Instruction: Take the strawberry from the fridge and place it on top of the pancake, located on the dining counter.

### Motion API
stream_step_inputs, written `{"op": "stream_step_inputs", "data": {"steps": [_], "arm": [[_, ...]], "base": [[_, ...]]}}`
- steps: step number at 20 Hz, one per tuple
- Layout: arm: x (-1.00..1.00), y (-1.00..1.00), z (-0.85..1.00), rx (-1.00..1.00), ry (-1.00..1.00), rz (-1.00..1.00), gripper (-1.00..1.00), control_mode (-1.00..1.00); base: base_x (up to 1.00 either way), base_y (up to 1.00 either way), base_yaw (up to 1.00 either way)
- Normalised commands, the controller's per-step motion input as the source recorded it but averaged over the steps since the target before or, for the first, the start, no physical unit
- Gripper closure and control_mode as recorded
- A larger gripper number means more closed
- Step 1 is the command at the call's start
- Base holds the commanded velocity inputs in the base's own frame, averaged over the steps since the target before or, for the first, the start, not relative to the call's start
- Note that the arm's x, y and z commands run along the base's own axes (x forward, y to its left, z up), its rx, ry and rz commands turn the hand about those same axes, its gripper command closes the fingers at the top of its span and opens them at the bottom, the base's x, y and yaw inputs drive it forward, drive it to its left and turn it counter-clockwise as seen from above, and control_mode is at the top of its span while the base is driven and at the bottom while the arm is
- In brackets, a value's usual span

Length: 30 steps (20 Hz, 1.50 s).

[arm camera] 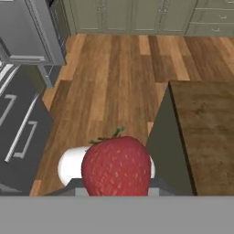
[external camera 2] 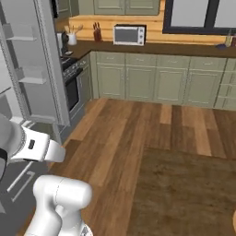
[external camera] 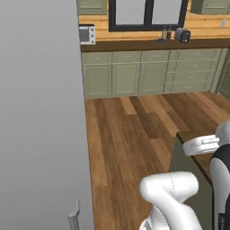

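The strawberry (arm camera: 116, 164), red with a green stalk, sits close up in the hand view, and my gripper (arm camera: 116, 185) is shut on it. It hangs above the wood floor, beside the near corner of the dining counter (arm camera: 205, 132), whose dark brown plank top (external camera 2: 184, 193) rests on a grey-green base (external camera: 186, 179). The fridge (arm camera: 27, 32) stands to the left with a door (external camera 2: 32, 69) swung open, pale shelves inside and lower drawers (arm camera: 20, 128) below. A tan sliver (external camera 2: 234, 221) shows at the counter's right edge; I cannot tell whether it belongs to the pancake.
A broad grey fridge panel (external camera: 42, 112) fills the left. Green base cabinets (external camera 2: 138, 83) run along the back with a microwave (external camera 2: 129, 34) on top. A stove (external camera 2: 73, 87) stands by the fridge. Open wood floor (external camera: 130, 130) lies between fridge and counter.
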Motion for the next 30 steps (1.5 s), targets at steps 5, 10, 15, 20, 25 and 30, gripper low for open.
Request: {"op": "stream_step_inputs", "data": {"steps": [5, 10, 15, 20, 25, 30], "arm": [[0.00, 0.00, 0.00, 0.00, 0.00, 0.00, 1.00, 1.00], [0.00, 0.00, 0.00, 0.00, 0.00, 0.00, 1.00, 1.00], [0.00, 0.00, 0.00, 0.00, 0.00, 0.00, 1.00, 1.00], [0.00, 0.00, 0.00, 0.00, 0.00, 0.00, 1.00, 1.00], [0.00, 0.00, 0.00, 0.00, 0.00, 0.00, 1.00, 1.00], [0.00, 0.00, 0.00, 0.00, 0.00, 0.00, 1.00, 1.00]], "base": [[-1.00, -0.04, -0.11], [-1.00, -0.28, -0.12], [-0.85, -0.91, -0.17], [0.07, -1.00, -0.14], [0.60, -0.83, -0.16], [0.63, 0.22, -0.38]]}}
